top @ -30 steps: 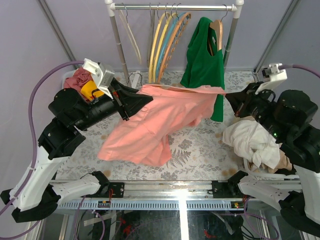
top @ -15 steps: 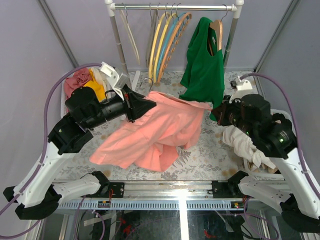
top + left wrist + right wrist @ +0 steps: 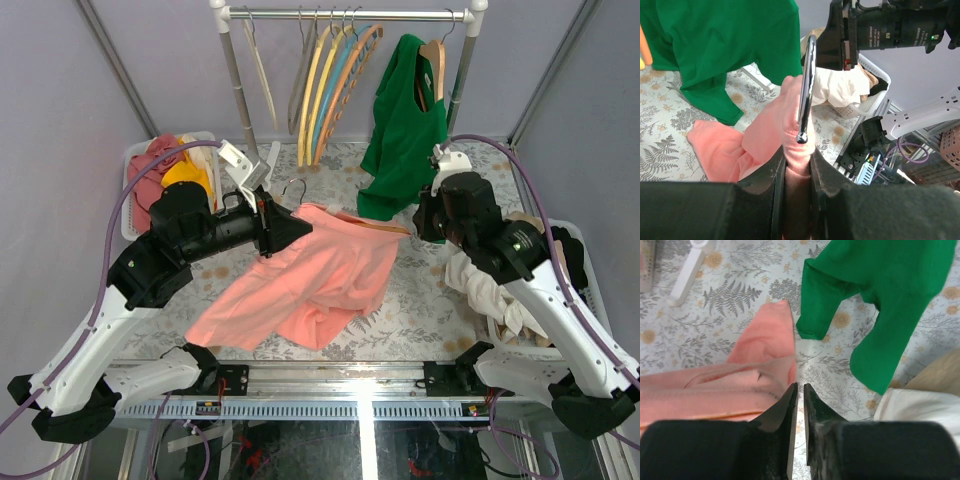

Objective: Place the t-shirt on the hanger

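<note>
The t-shirt (image 3: 310, 280) drapes over the bench (image 3: 420, 300) centre; the rail (image 3: 350, 14) stands at 12 o'clock, a clothes bin (image 3: 133, 152) at 10 o'clock, a cloth heap (image 3: 480, 285) at 3 o'clock

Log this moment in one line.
left gripper: shut on t-shirt, hanger hook at fingertips | right gripper: shut at t-shirt's edge, hold unclear | t-shirt: raised, lower part on table
</note>
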Robot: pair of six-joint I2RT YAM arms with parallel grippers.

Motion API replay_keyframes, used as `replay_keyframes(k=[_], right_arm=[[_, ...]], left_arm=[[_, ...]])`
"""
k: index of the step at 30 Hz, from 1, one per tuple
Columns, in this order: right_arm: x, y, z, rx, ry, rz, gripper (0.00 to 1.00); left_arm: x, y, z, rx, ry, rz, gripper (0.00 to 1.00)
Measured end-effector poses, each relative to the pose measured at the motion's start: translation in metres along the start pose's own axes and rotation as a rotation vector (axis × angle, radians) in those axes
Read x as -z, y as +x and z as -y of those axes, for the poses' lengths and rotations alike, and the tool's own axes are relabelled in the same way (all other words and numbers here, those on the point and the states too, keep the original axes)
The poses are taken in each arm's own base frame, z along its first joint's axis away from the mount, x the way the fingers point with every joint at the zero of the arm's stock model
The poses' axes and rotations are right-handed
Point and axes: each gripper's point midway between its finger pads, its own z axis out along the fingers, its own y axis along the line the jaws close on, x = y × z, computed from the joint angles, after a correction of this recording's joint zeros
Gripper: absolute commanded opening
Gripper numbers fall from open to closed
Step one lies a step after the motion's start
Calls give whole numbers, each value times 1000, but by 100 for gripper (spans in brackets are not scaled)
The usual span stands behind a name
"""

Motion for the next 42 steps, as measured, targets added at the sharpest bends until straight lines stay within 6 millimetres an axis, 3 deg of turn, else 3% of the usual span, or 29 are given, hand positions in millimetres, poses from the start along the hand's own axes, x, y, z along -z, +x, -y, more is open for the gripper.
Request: replay_keyframes(k=[4, 7, 12, 17, 25, 29, 42], right_arm=[[-9, -8, -1, 24, 21, -9, 45], [-4, -8, 0, 28, 17, -5, 50], [17, -2, -8, 11, -74, 19, 52], [36, 33, -16, -1, -205, 14, 51], [31, 56, -26, 2, -301, 18, 53], [24, 56, -27, 9, -305, 31, 53], [21, 31, -34, 6, -334, 164, 46]], left_arm=[[4, 2, -1, 4, -10, -6, 0], [6, 3, -1, 5, -13, -8, 0], [7, 5, -3, 8, -23, -16, 0], [6, 5, -4, 10, -27, -18, 0], [8, -1, -1, 7, -25, -12, 0], [11, -5, 1, 4, -21, -5, 0], [15, -4, 6, 4, -5, -25, 0]])
